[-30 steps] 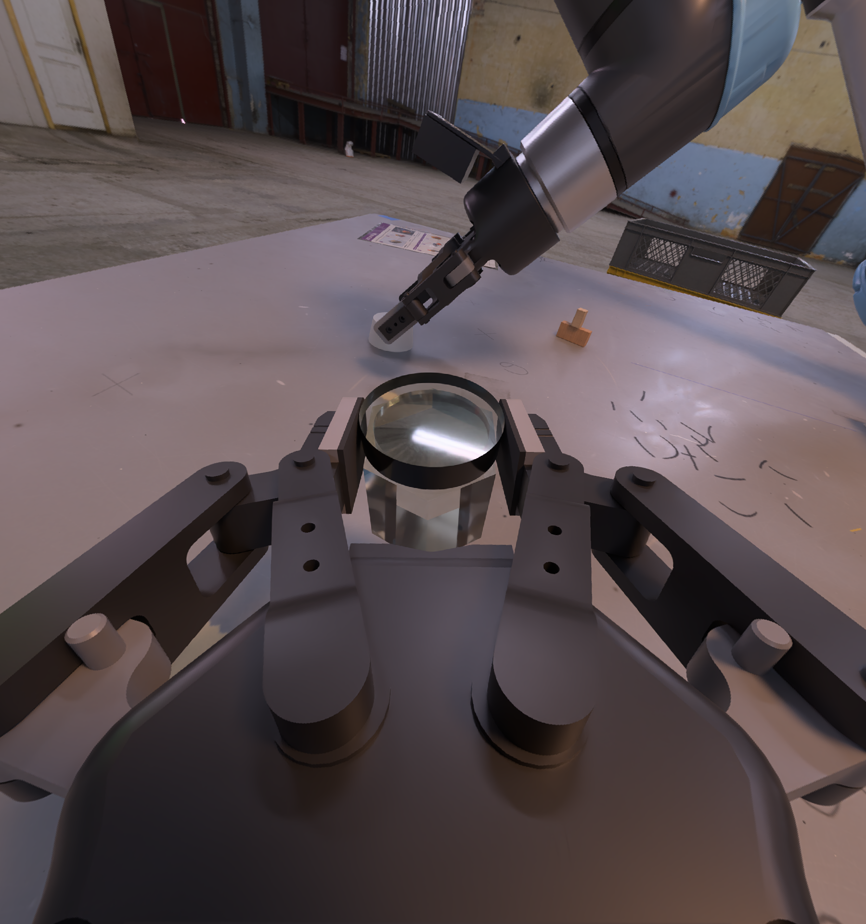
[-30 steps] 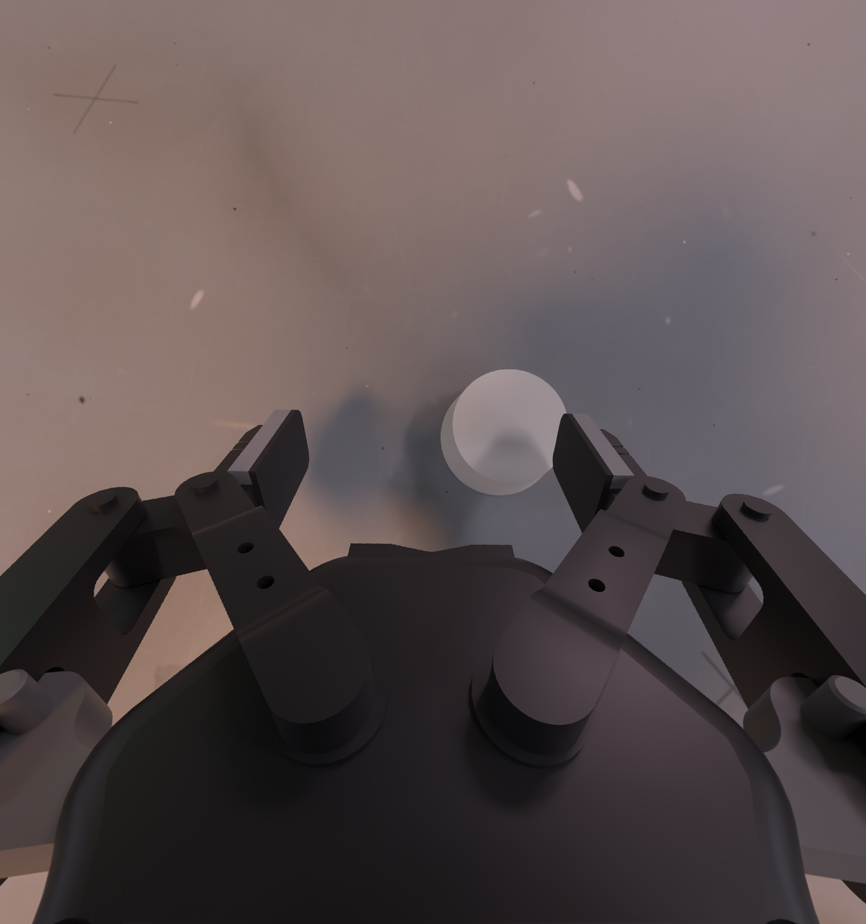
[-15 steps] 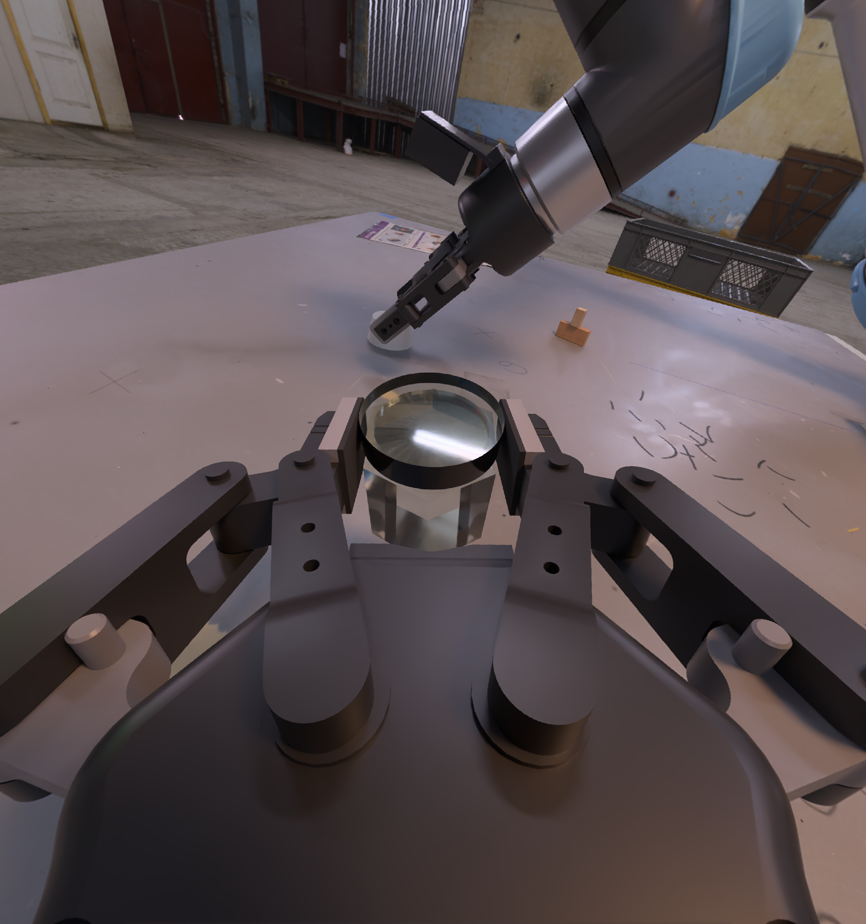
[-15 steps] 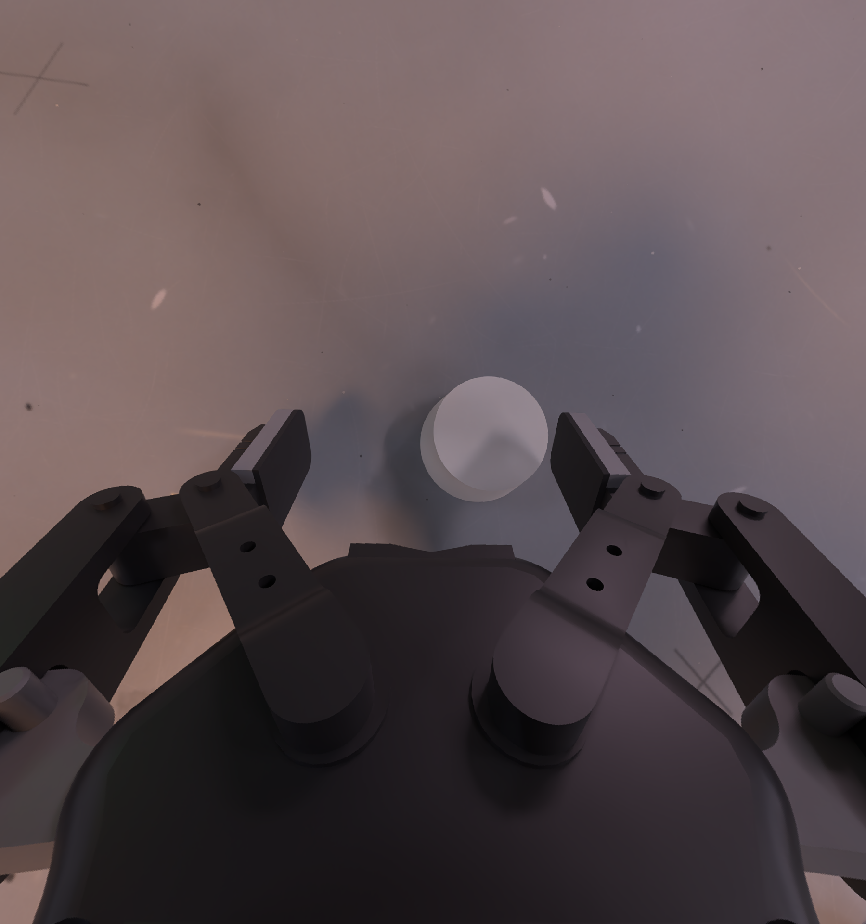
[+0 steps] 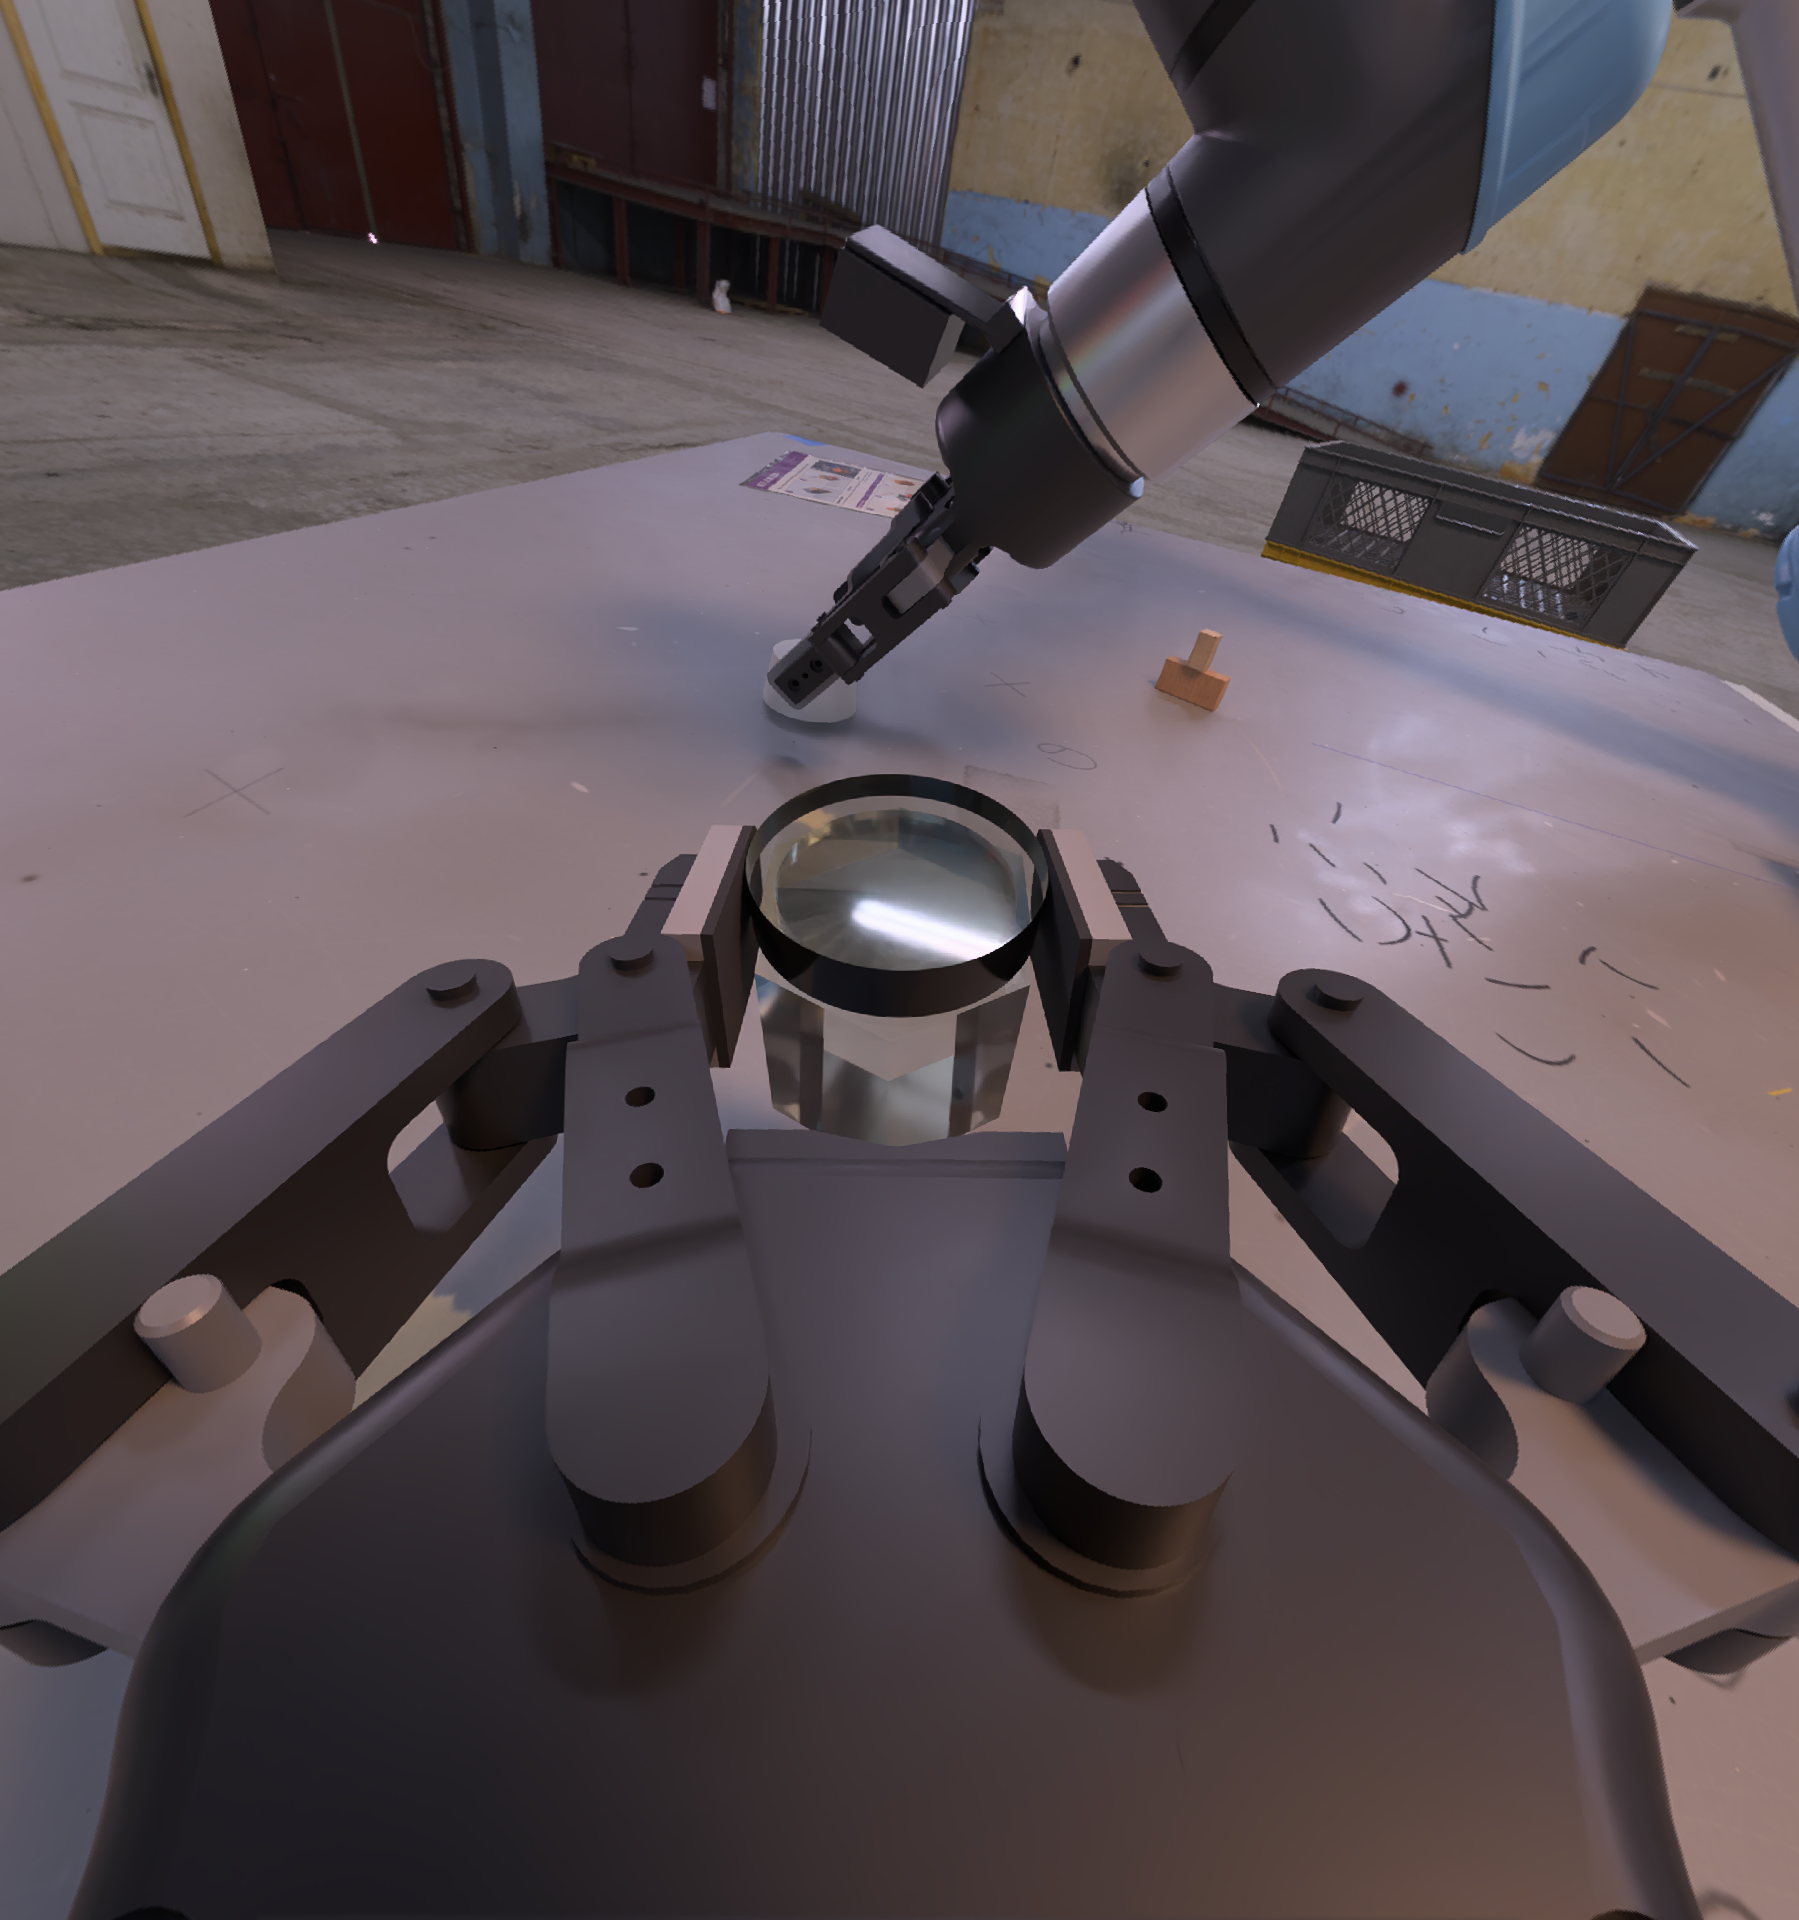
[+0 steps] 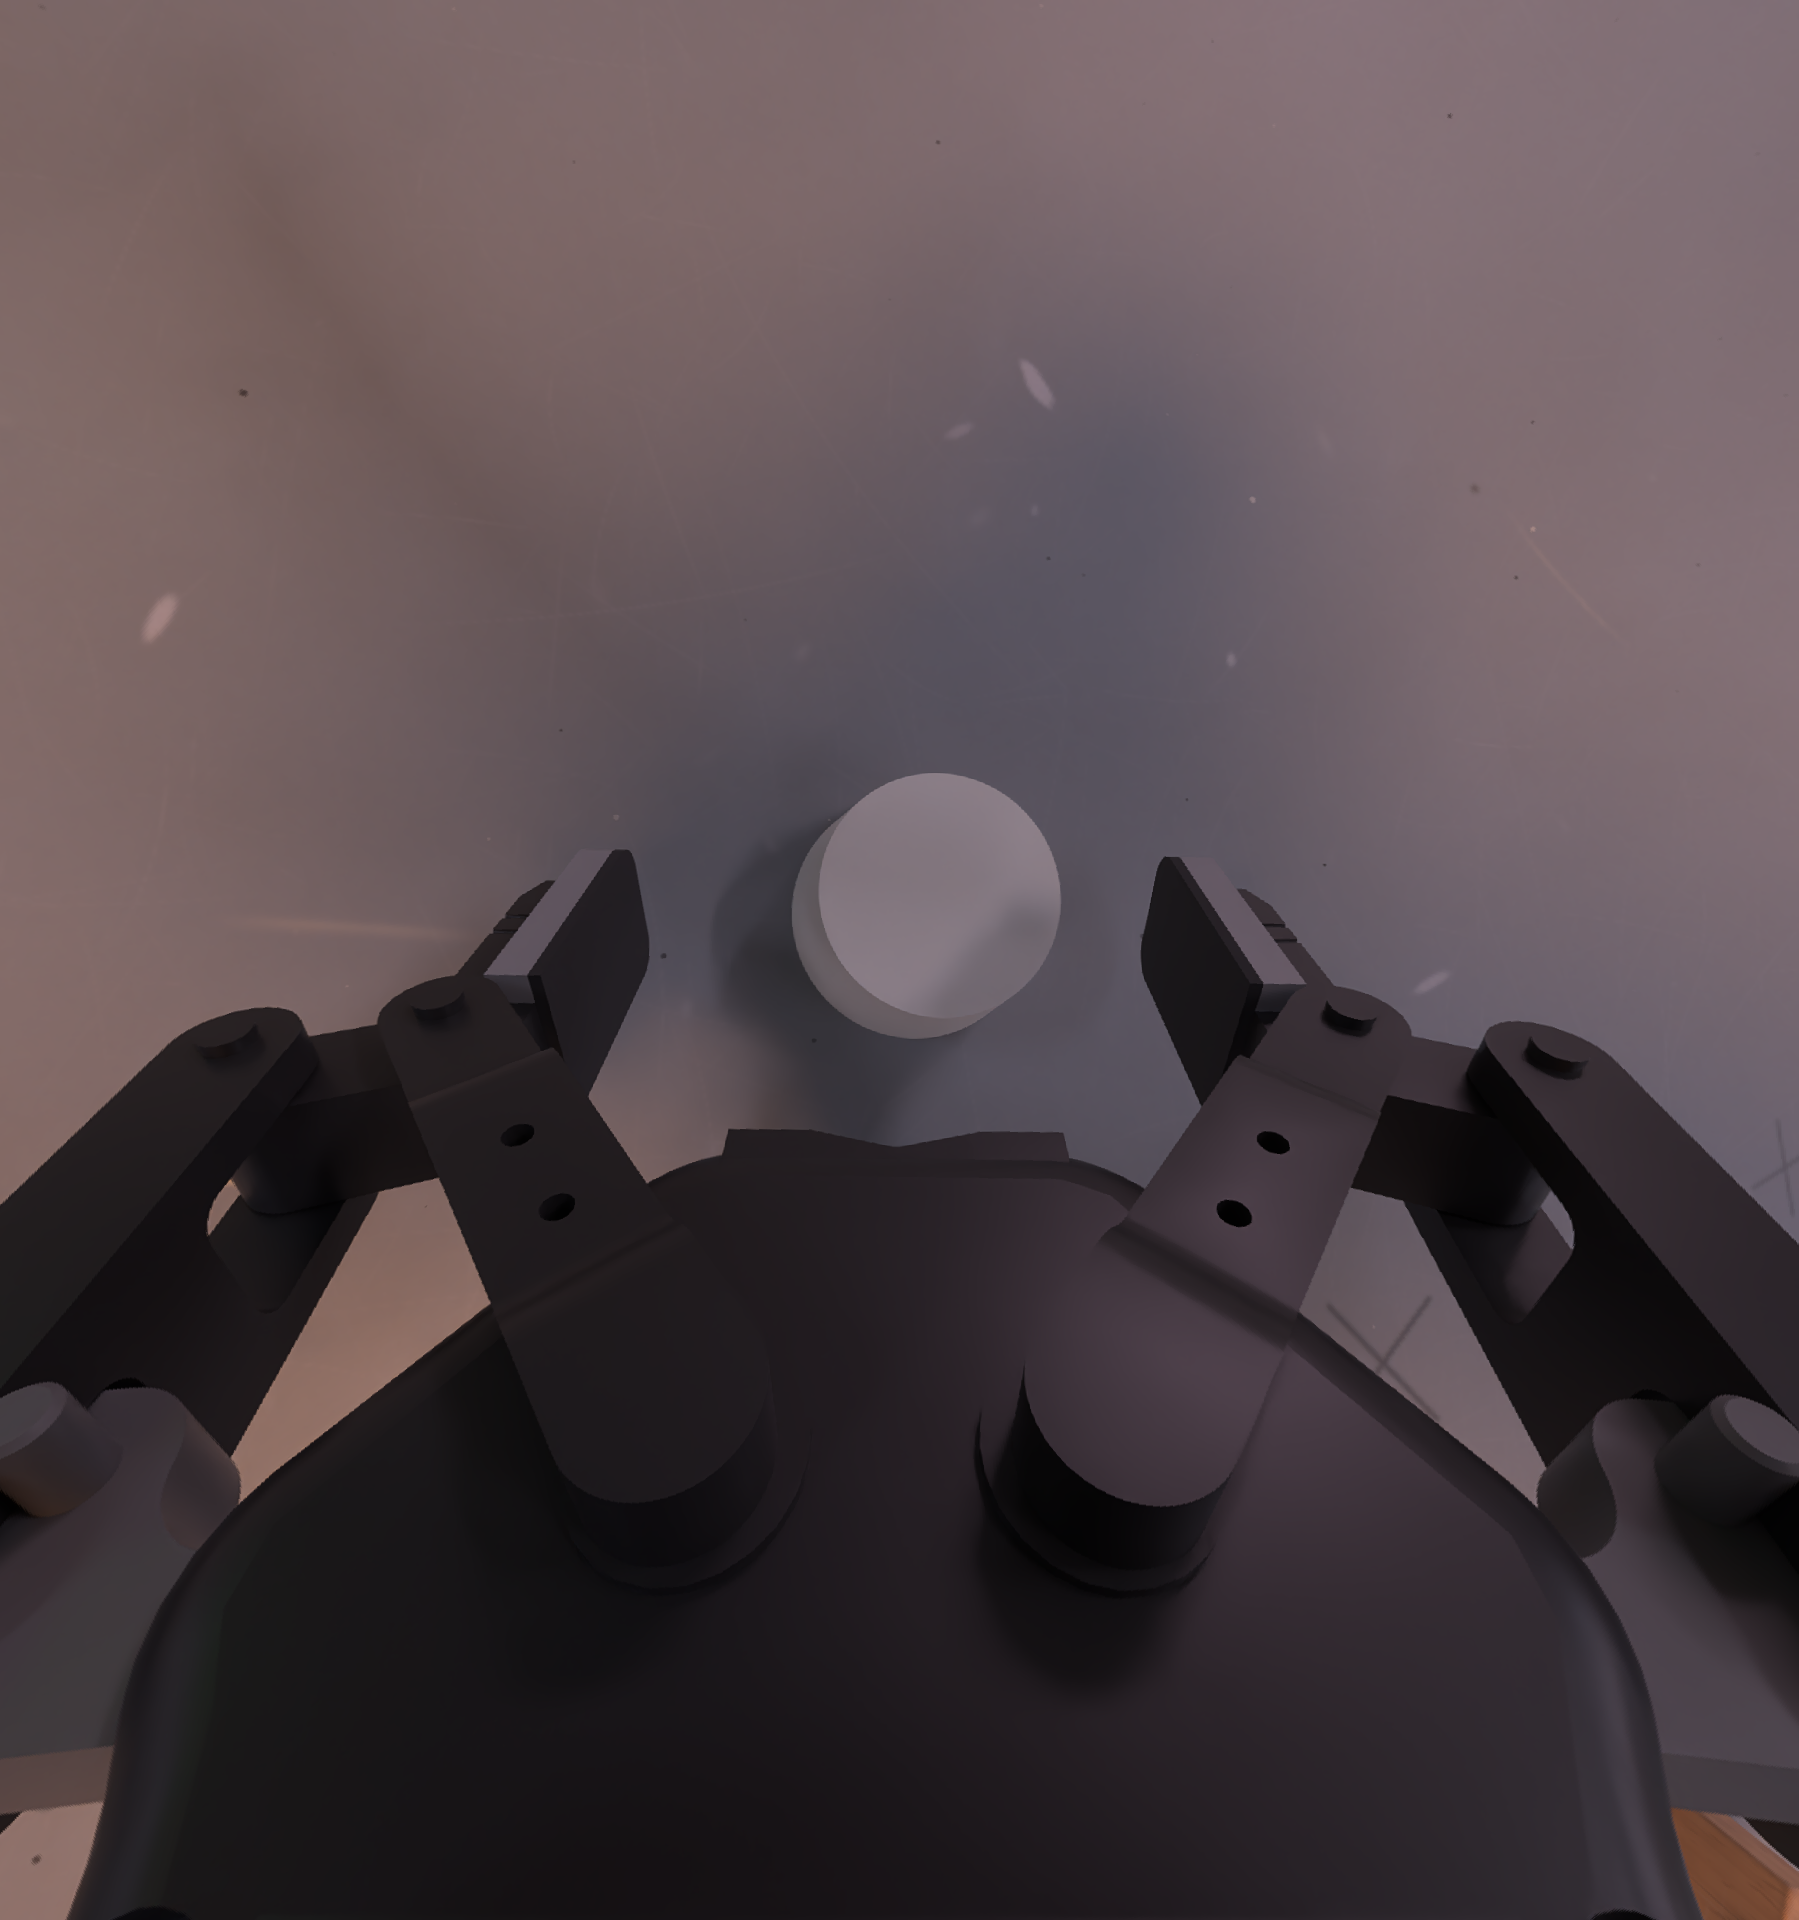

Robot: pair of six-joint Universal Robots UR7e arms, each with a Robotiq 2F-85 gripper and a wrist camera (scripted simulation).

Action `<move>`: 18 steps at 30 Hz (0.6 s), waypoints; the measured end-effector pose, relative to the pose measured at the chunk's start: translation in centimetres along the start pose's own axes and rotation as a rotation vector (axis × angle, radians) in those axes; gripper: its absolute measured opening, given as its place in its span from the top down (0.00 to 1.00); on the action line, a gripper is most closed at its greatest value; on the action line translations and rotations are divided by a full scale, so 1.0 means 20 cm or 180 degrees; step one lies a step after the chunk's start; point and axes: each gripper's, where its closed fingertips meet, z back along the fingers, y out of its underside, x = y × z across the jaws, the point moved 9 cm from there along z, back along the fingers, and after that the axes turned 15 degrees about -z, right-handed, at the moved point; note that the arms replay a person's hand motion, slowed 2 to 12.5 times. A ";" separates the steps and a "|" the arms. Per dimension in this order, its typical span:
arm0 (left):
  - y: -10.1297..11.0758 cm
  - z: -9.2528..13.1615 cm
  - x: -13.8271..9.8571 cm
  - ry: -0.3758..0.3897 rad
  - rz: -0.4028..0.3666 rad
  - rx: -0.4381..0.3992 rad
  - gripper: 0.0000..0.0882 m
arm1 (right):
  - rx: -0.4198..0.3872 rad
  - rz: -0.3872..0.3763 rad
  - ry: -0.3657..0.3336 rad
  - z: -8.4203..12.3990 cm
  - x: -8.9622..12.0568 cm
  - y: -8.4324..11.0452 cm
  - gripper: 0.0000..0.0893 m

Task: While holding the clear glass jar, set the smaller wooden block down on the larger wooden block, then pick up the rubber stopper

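Note:
My left gripper (image 5: 893,940) is shut on the clear glass jar (image 5: 890,971), gripping it at its dark rim a little above the table. The smaller wooden block (image 5: 1203,649) stands upright on the larger wooden block (image 5: 1193,686) at the far right. My right gripper (image 6: 895,930) is open and low over the table, its fingers on either side of the pale grey rubber stopper (image 6: 931,904), apart from it. In the left wrist view the right gripper (image 5: 807,681) reaches down in front of the stopper (image 5: 822,707), hiding most of it.
A grey table (image 5: 355,675) bears pen marks and scribbles (image 5: 1435,914) at the right. A printed sheet (image 5: 833,483) lies at the far edge. A dark plastic crate (image 5: 1477,540) stands on the floor beyond the table.
My right gripper has shifted sideways, so the stopper now sits centred between its open fingers. The left gripper and jar have not moved.

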 end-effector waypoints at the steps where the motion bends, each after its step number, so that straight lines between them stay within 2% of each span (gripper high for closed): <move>1: 0.00 0.00 0.00 0.0000 -0.0002 0.0002 0.48 | -0.0004 -0.0001 0.0020 0.00 0.00 0.00 0.08; 5: 0.00 0.00 0.00 -0.0001 -0.0008 0.0008 0.48 | -0.0022 -0.0005 0.0086 0.00 0.00 0.00 0.08; 18: 0.00 0.00 0.00 0.0009 -0.0007 0.0019 0.48 | -0.0055 -0.0024 0.0108 -0.01 -0.01 0.00 0.08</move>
